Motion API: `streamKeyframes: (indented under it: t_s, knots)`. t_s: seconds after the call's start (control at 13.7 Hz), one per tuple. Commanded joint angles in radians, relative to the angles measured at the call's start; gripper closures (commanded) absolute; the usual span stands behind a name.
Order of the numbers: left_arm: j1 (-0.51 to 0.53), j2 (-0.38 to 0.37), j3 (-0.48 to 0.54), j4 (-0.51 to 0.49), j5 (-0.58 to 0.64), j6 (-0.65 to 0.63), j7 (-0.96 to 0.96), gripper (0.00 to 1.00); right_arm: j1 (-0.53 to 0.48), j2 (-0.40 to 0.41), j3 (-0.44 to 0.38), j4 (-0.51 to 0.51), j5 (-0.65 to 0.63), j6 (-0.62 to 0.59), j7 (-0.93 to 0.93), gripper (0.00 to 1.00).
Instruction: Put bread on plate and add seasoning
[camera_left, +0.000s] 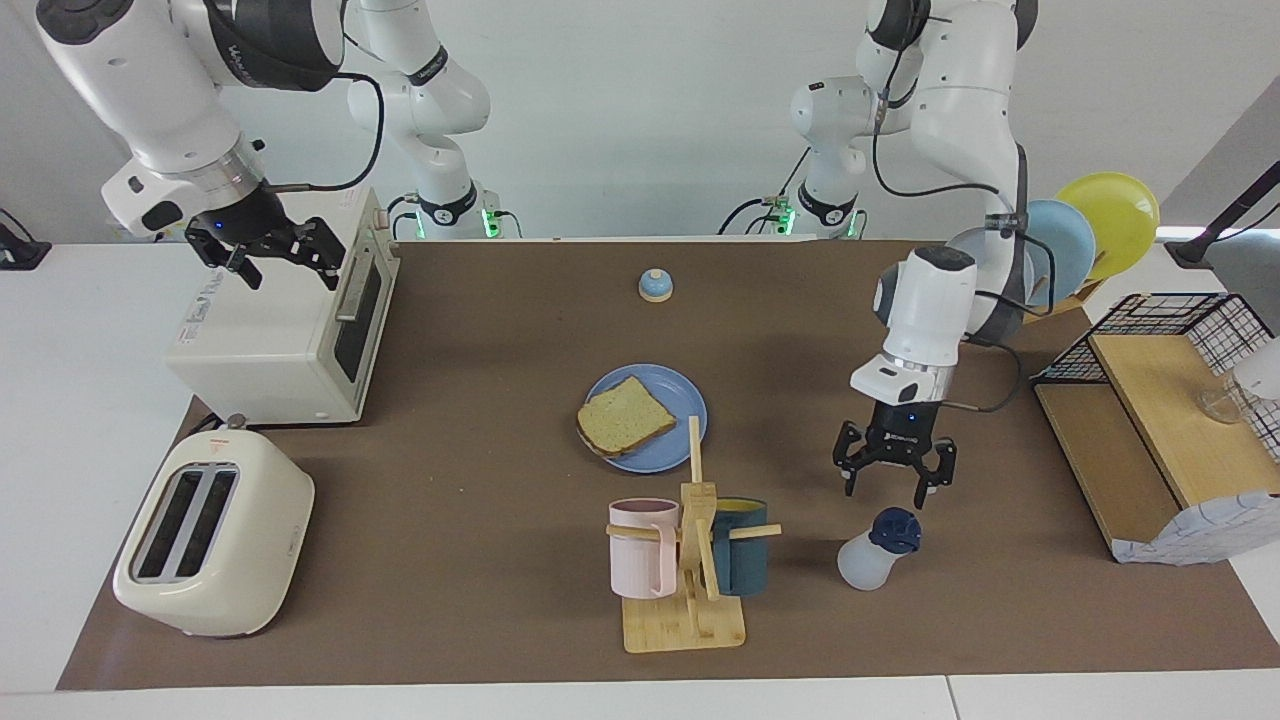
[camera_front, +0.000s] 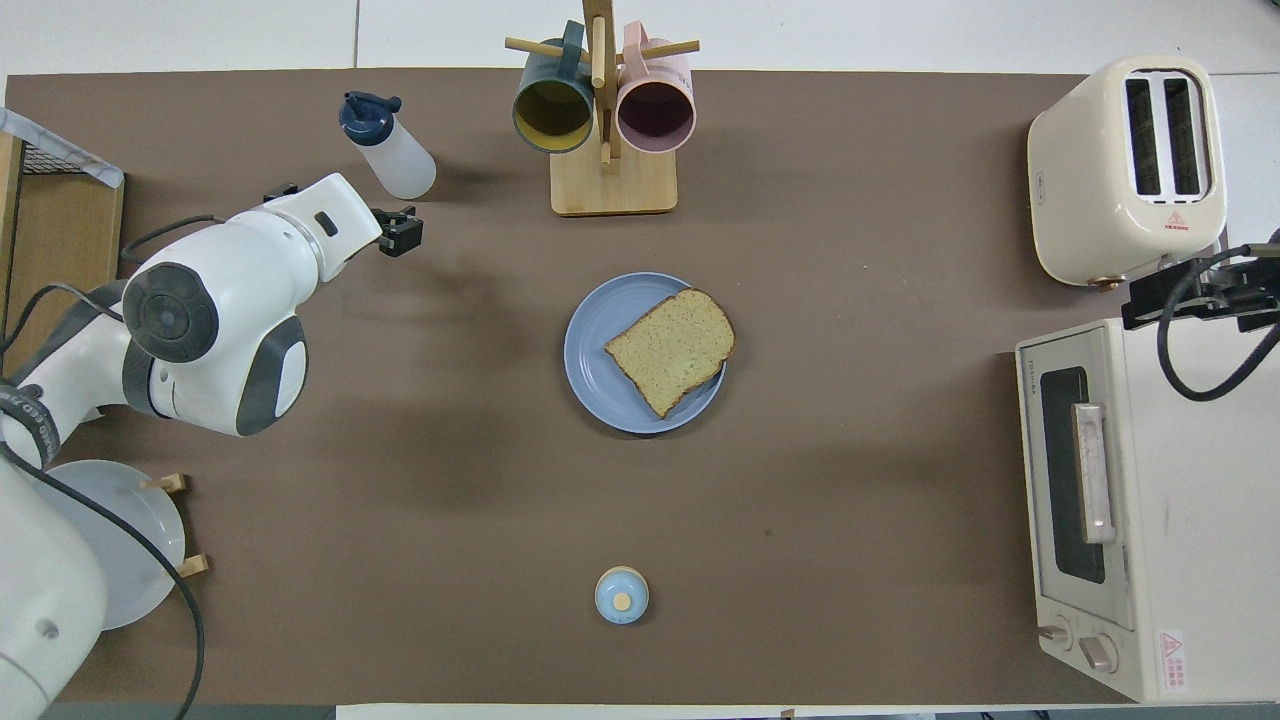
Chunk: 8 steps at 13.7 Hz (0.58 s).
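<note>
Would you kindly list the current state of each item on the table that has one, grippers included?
bread: lying flat on the plate.
plate: on the table, holding the bread.
seasoning: standing on the table, cap on, held by nothing.
left gripper: jaws open, empty, raised beside the seasoning.
right gripper: jaws open, empty, waiting over the toaster oven.
toaster oven: door shut.
toaster: slots empty.
mugs: hanging on the wooden rack.
</note>
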Motion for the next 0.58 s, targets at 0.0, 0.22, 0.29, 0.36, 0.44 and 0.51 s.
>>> streamKeyframes:
  t_s: [0.0,0.22,0.29,0.36,0.44,0.51]
  knots:
    - [-0.098,-0.113,0.015,-0.053,0.004,-0.133,-0.081,0.0,-0.008,-0.015,0.005,-0.014,-0.002,0.006,-0.019,0.0]
    - [-0.172,-0.116,0.012,0.022,-0.009,-0.269,-0.182,0.0,-0.008,-0.015,0.005,-0.014,-0.002,0.006,-0.019,0.0]
    - [-0.172,-0.113,0.01,0.069,-0.028,-0.343,-0.179,0.0,-0.008,-0.015,0.005,-0.014,-0.002,0.006,-0.019,0.0]
    - [-0.174,-0.11,0.01,0.143,-0.076,-0.447,-0.175,0.0,-0.008,-0.015,0.005,-0.014,-0.002,0.006,-0.019,0.0]
    - [-0.172,-0.107,0.01,0.209,-0.102,-0.542,-0.17,0.0,-0.008,-0.015,0.005,-0.014,-0.002,0.006,-0.019,0.0]
    - [-0.166,-0.109,0.01,0.272,-0.116,-0.639,-0.164,0.0,-0.008,-0.015,0.005,-0.014,-0.002,0.006,-0.019,0.0]
